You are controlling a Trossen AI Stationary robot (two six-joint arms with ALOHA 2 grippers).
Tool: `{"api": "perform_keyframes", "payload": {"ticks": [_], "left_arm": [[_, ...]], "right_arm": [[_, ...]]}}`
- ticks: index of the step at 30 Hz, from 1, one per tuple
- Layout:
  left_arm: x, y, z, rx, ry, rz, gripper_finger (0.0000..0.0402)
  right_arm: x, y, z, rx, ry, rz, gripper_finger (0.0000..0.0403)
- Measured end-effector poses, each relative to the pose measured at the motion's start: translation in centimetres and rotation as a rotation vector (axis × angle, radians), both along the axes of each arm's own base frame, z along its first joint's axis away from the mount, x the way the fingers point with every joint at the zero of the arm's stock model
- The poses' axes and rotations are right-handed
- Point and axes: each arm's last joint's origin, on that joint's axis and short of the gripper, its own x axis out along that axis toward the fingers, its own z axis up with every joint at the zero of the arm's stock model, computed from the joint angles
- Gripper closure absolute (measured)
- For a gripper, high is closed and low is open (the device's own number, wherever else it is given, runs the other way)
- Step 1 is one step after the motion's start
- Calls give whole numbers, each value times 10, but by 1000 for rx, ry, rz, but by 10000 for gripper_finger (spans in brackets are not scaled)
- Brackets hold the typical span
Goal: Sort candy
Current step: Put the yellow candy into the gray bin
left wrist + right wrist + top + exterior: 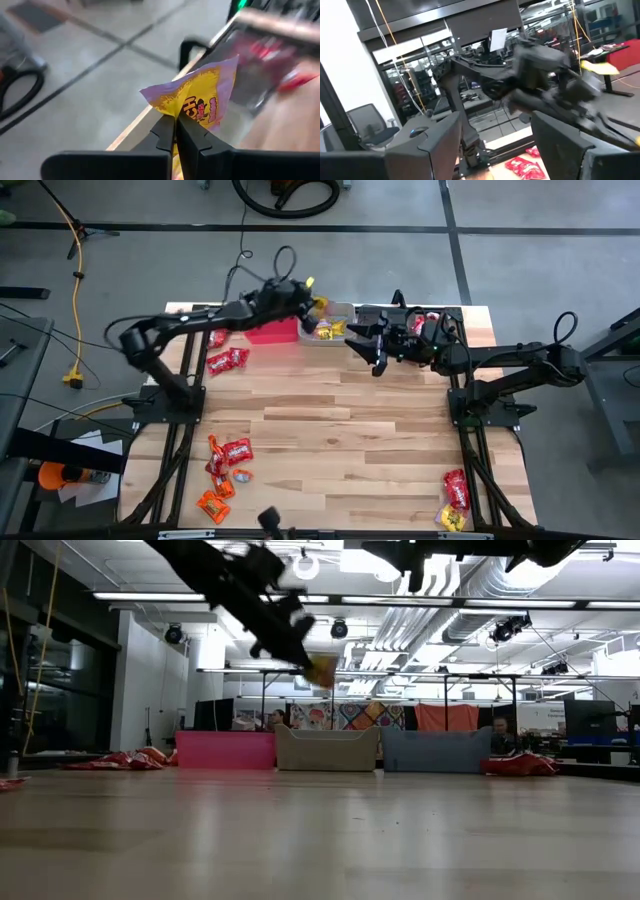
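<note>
Above the far edge of the table (340, 395), my left hand (312, 304) is raised, its fingers (167, 131) clenched on a yellow candy (200, 100) over the clear bin (332, 328). My right hand (372, 348) hovers just right of the clear bin, fingers spread and holding nothing. More candy lies loose: red packets (227, 360) at far left, a pile (224, 472) at near left, a few (455, 498) at near right.
</note>
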Motion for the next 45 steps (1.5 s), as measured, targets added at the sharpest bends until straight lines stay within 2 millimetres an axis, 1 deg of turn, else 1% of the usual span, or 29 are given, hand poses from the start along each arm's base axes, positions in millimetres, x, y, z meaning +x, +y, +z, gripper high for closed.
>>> {"api": "perform_keyframes", "payload": {"ticks": [2, 4, 6, 8, 13, 17, 19, 22, 25, 28, 30, 32, 34, 36, 38, 40, 42, 45], "left_arm": [[8, 9, -11, -2, 90, -18, 394], [15, 13, -19, 16, 155, -51, 380], [20, 15, -27, 13, 195, -66, 358], [21, 16, -30, 0, 203, -63, 332], [18, 14, -21, -27, 165, -32, 261], [7, 7, 2, -61, 102, -37, 218], [-3, 0, 16, -129, 64, -84, 206], [-17, -14, 42, -258, -52, -232, 200], [-34, -38, 64, -358, -161, -394, 202], [-51, -69, 73, -341, -224, -499, 207], [-64, -91, 73, -311, -293, -554, 210], [-76, -111, 68, -292, -389, -584, 213], [-88, -129, 56, -281, -477, -553, 216], [-98, -142, 44, -255, -550, -501, 219], [-107, -151, 36, -202, -606, -442, 220], [-113, -156, 32, -149, -620, -393, 220], [-115, -158, 31, -105, -606, -364, 220], [-115, -160, 32, -66, -604, -380, 220]], "right_arm": [[0, 0, 0, 0, 0, 0, 167], [0, 0, 0, 0, 0, 0, 167], [0, 0, 0, 1, 2, 0, 167], [0, 0, -1, 1, 6, -1, 167], [0, -1, 0, 1, 5, -4, 167], [0, -1, 0, -19, 5, -33, 167], [0, -2, 1, -41, 2, -52, 167], [-1, -3, 1, -33, -4, -96, 167], [-1, -4, 0, -21, 4, -112, 167], [0, -4, -2, -17, 22, -109, 167], [0, -3, -2, -18, 24, -98, 167], [0, -2, -2, -4, 22, -69, 167], [0, -2, -2, 6, 20, -46, 167], [0, -1, -3, 11, 28, -28, 167], [1, -1, -4, 11, 42, -17, 167], [1, -1, -5, 12, 48, -15, 167], [1, -1, -6, 21, 62, -12, 167], [1, -1, -7, 34, 68, 6, 167]]}}
